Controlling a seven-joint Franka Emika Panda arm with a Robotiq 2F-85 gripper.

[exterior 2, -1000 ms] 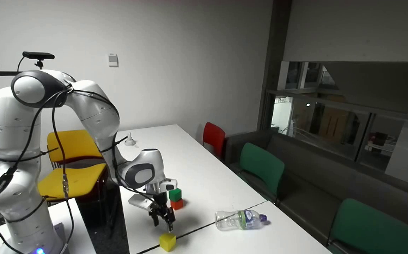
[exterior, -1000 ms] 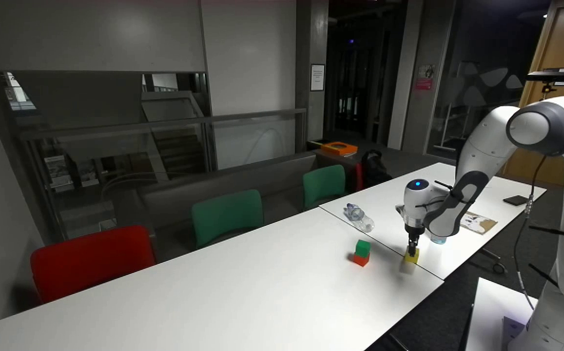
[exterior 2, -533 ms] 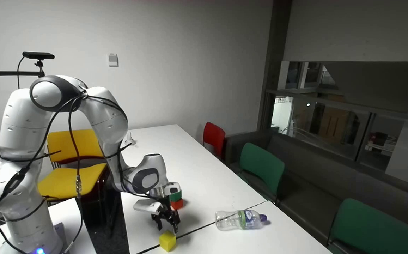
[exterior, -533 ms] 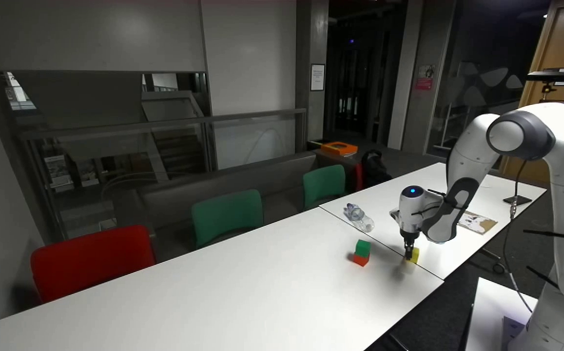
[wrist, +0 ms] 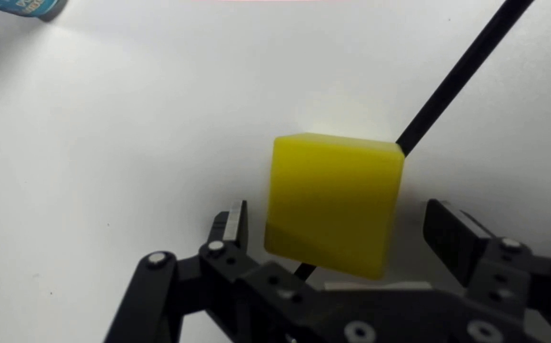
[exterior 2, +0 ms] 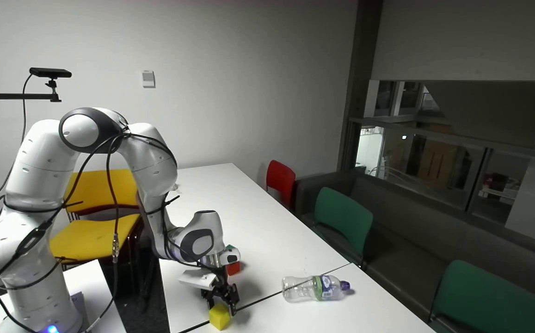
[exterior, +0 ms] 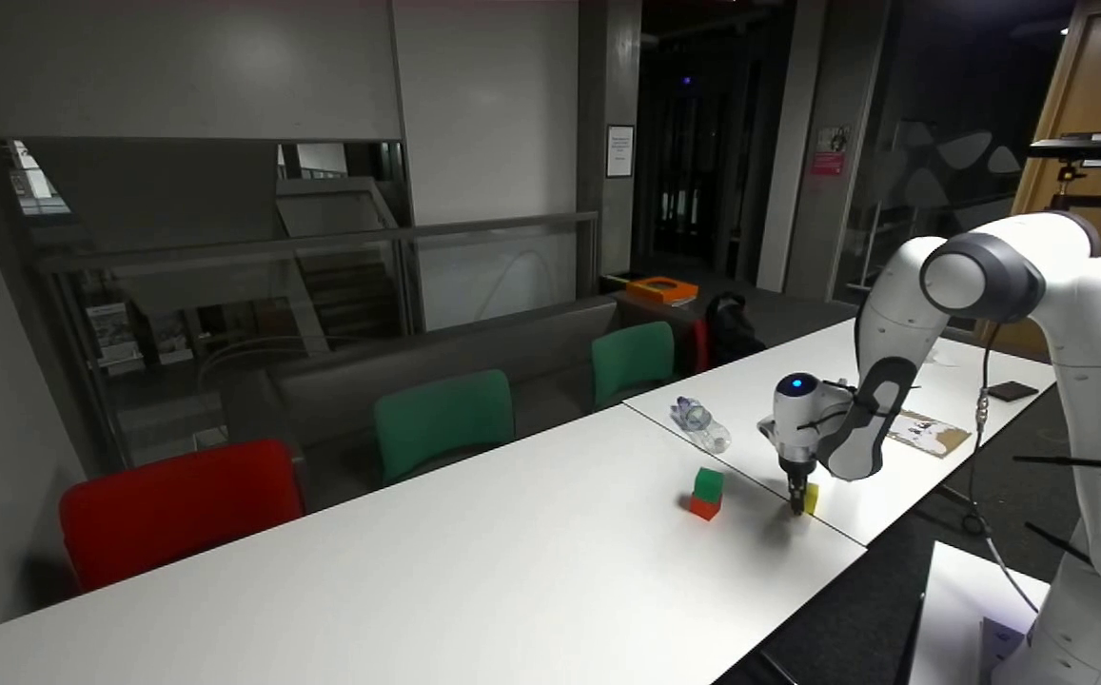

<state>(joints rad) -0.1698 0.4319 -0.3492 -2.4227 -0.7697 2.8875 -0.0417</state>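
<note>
Yellow cube (wrist: pixel 335 197), smooth-faced with slightly rounded edges, sits on the long white table (exterior: pixel 474 561), right over the black seam (wrist: pixel 465 76) that crosses the tabletop. The black two-fingered gripper (wrist: pixel 337 216) is low beside it, with its fingers spread wide, one on each side; in the wrist view a strip of tabletop shows between each finger and the cube, the narrower strip on the left, so nothing is pinched. The white robot arm (exterior 2: pixel 149 159), with dark grey joint covers and black cables, reaches in from the left in an exterior view.

A small green cube (exterior: pixel 708 483) rests on top of an orange-red cube (exterior: pixel 705 507); this stack stands near the yellow cube, to its left in an exterior view. A clear plastic bottle (exterior 2: pixel 316 287) with a purple cap lies on its side near the seam, well apart from the gripper. At the far left of the wrist view, a rounded blue printed object (wrist: pixel 18 5) is cut off by the edge. A flat brown-and-white sheet (exterior: pixel 931 433) lies to the right in an exterior view. Along the table's far side stand a red chair (exterior: pixel 179 509) and two green chairs (exterior: pixel 445 419).
</note>
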